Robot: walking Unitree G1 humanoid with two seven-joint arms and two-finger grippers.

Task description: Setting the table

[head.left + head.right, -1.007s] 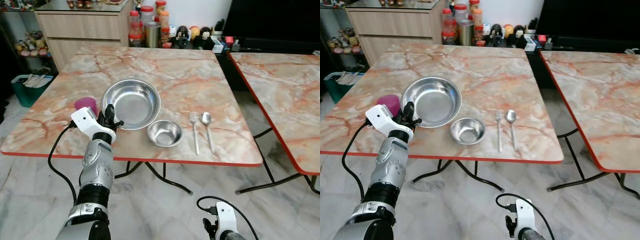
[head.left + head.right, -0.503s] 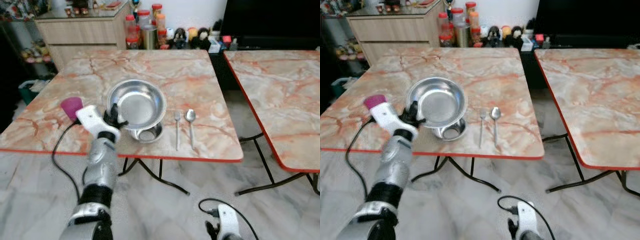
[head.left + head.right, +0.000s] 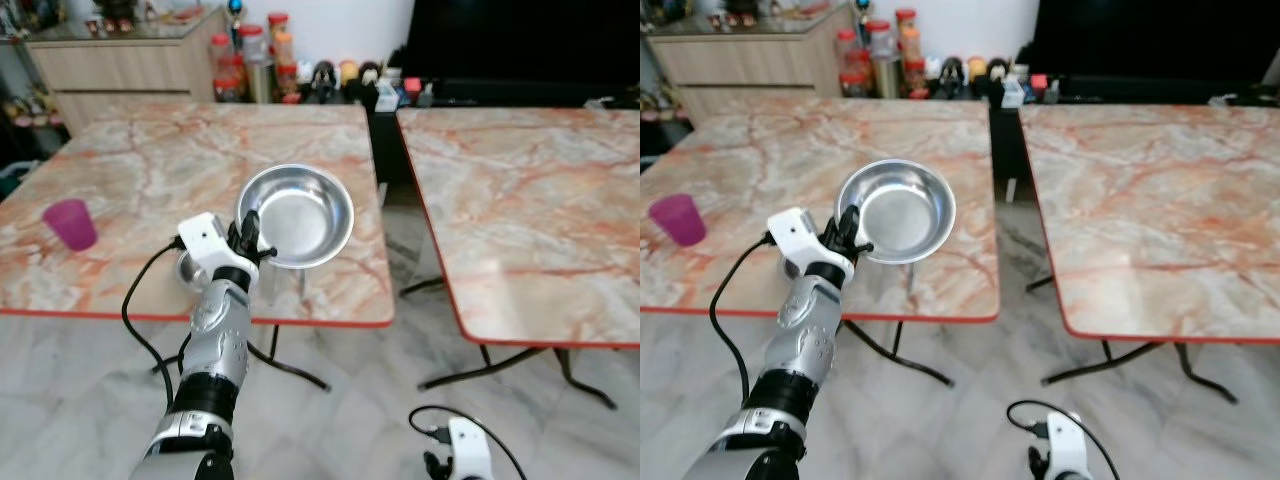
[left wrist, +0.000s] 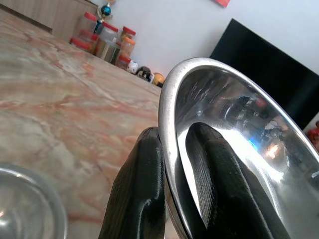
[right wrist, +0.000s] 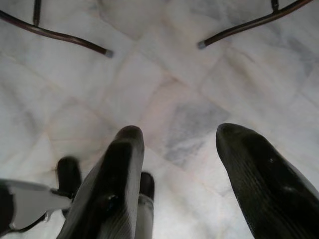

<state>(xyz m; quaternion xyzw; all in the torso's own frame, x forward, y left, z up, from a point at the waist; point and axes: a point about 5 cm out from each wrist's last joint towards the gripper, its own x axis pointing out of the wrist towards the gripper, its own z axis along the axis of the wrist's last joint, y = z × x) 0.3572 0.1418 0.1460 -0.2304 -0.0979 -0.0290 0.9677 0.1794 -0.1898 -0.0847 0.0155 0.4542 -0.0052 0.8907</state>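
My left gripper [image 3: 248, 232] is shut on the rim of a large steel bowl [image 3: 303, 215] and holds it tilted in the air above the right front part of the left marble table [image 3: 130, 165]. In the left wrist view one black finger [image 4: 142, 184] lies outside the rim and the other inside the large bowl [image 4: 239, 134]. A small steel bowl [image 3: 187, 270] stands on the table, partly hidden behind my left wrist. A pink cup [image 3: 70, 222] stands near the table's left edge. My right gripper [image 5: 177, 134] hangs open low over the marble floor.
A second marble table [image 3: 520, 200] stands to the right, across a narrow gap [image 3: 390, 215]. Jars and figurines [image 3: 270, 65] line the back beside a wooden cabinet [image 3: 120, 60]. A black screen [image 3: 520, 45] fills the back right. Table legs [image 5: 234, 30] cross the floor.
The camera has swung right. My left gripper has lifted the large bowl off the table and carried it right, past the small bowl, toward the table's right edge.
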